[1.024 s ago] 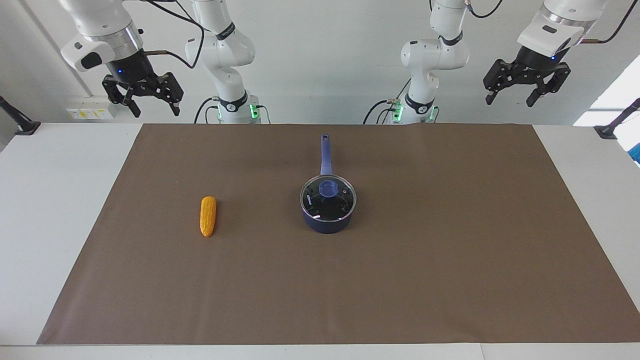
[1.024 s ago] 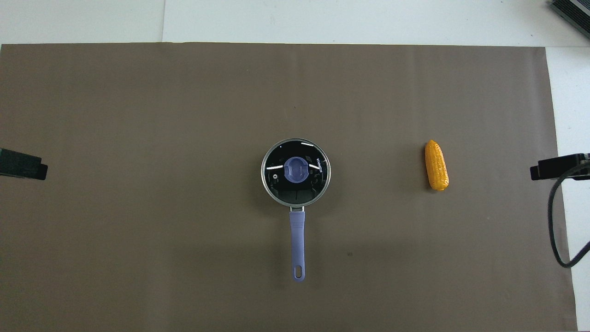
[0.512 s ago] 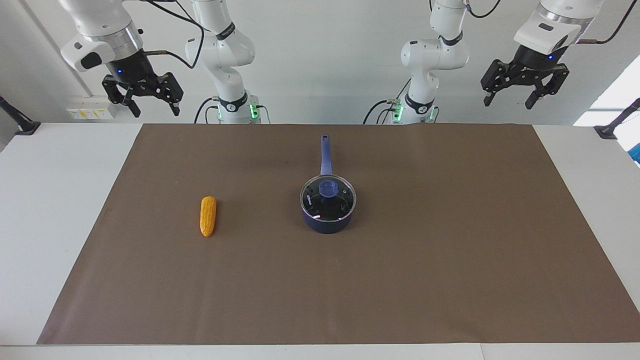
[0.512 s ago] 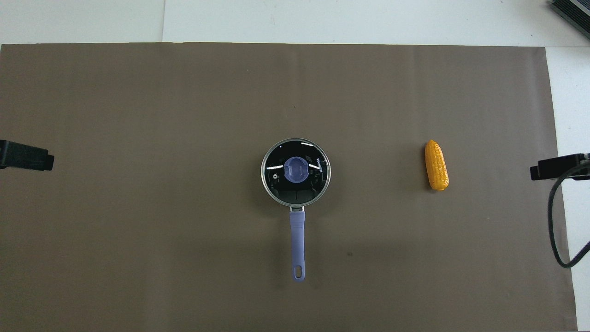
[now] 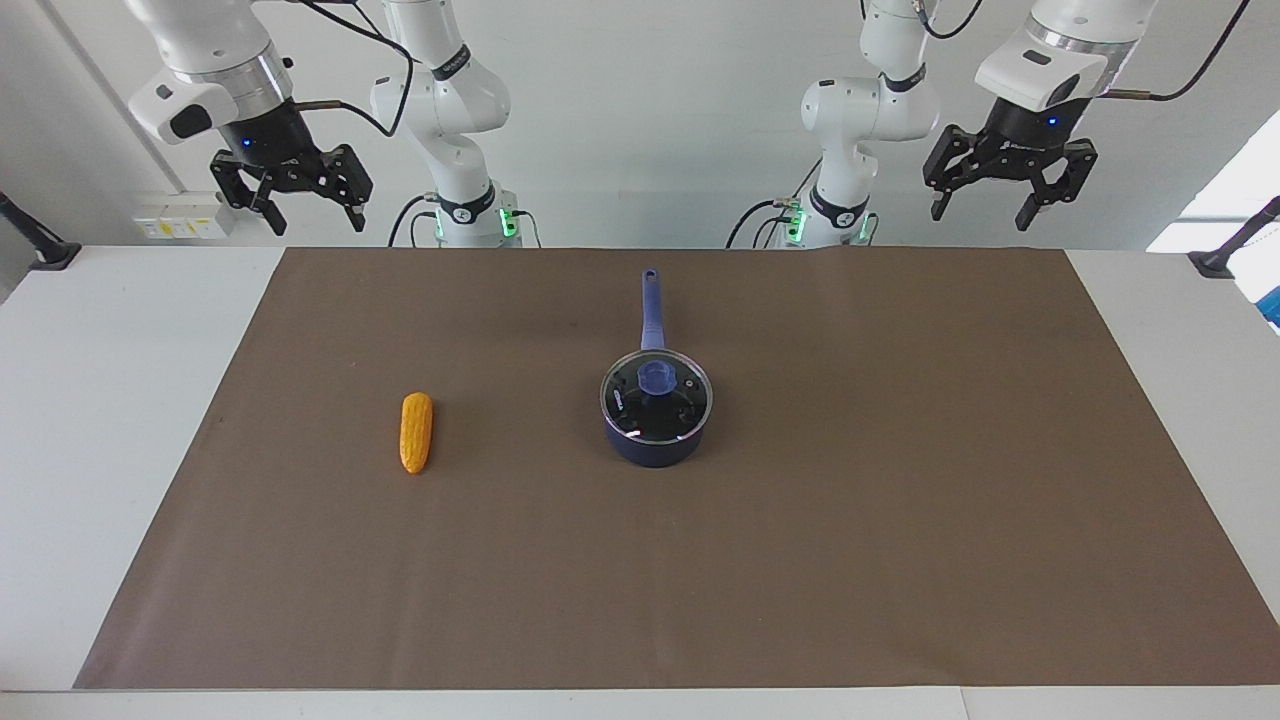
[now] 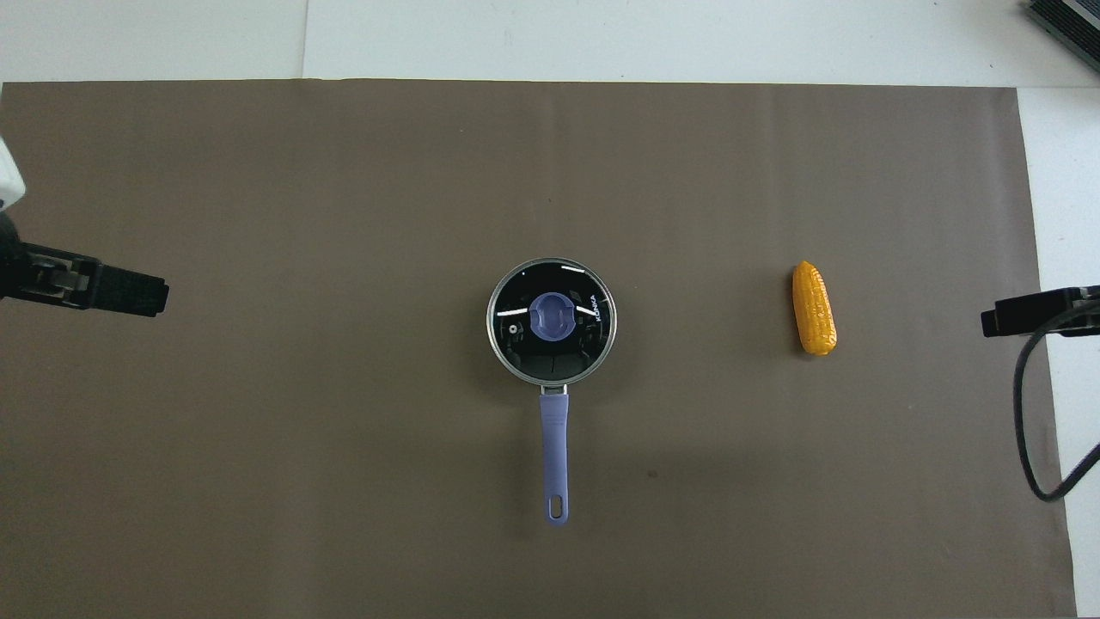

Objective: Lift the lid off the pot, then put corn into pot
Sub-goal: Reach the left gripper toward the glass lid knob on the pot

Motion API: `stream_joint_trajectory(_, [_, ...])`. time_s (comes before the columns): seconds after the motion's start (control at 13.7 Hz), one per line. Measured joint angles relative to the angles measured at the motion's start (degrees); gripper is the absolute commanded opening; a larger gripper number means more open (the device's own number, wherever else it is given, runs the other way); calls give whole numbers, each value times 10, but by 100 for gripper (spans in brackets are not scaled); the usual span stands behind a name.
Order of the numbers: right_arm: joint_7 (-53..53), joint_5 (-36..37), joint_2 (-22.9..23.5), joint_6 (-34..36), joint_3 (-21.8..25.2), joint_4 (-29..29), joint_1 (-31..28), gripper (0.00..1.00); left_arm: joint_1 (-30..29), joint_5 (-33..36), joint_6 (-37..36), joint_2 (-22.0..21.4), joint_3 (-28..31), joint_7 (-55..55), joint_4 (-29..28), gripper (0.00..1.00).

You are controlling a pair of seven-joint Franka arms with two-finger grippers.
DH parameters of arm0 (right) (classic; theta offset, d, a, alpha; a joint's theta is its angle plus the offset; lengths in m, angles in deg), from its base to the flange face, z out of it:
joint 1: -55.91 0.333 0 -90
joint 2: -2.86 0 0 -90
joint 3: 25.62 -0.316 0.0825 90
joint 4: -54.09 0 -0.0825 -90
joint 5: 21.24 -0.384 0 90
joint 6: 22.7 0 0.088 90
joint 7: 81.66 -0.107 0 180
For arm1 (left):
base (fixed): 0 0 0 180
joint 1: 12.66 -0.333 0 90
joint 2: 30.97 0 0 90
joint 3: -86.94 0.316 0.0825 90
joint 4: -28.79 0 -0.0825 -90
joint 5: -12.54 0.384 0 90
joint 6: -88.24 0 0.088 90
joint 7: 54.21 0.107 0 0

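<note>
The pot (image 5: 655, 446) stands mid-table on the brown mat, its long handle (image 5: 651, 305) pointing toward the robots. The glass lid (image 5: 656, 400) with its blue knob sits shut on it. In the overhead view the lid (image 6: 552, 320) covers the pot, whose handle (image 6: 555, 451) shows. The corn (image 5: 416, 432) lies on the mat toward the right arm's end, also in the overhead view (image 6: 814, 308). My left gripper (image 5: 982, 214) is open and empty, high over the mat's left end; it shows in the overhead view (image 6: 137, 292). My right gripper (image 5: 315, 222) is open, empty and raised (image 6: 1001, 316).
A brown mat (image 5: 900, 520) covers most of the white table (image 5: 90, 420). A black cable (image 6: 1027, 430) hangs from the right arm at the mat's edge. A dark device corner (image 6: 1066, 21) sits at the table's corner farthest from the robots.
My left gripper has moved in from the table's end toward the pot, still high and open. My right gripper has shifted only slightly. Pot, lid and corn have not moved.
</note>
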Motion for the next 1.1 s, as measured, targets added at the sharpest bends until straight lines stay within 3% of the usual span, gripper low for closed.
stream_joint_trajectory(0.44, [0, 0, 0, 3, 0, 0, 0, 100, 56, 0, 62, 22, -1, -48, -30, 100])
stream_joint_trajectory(0.8, [0, 1, -1, -8, 0, 3, 0, 100, 128, 0, 126, 71, -2, -149, -43, 100])
stream_joint_trajectory(1.1, [0, 10, -10, -59, 0, 62, 1, 100, 191, 1, 171, 113, -2, -230, -58, 100])
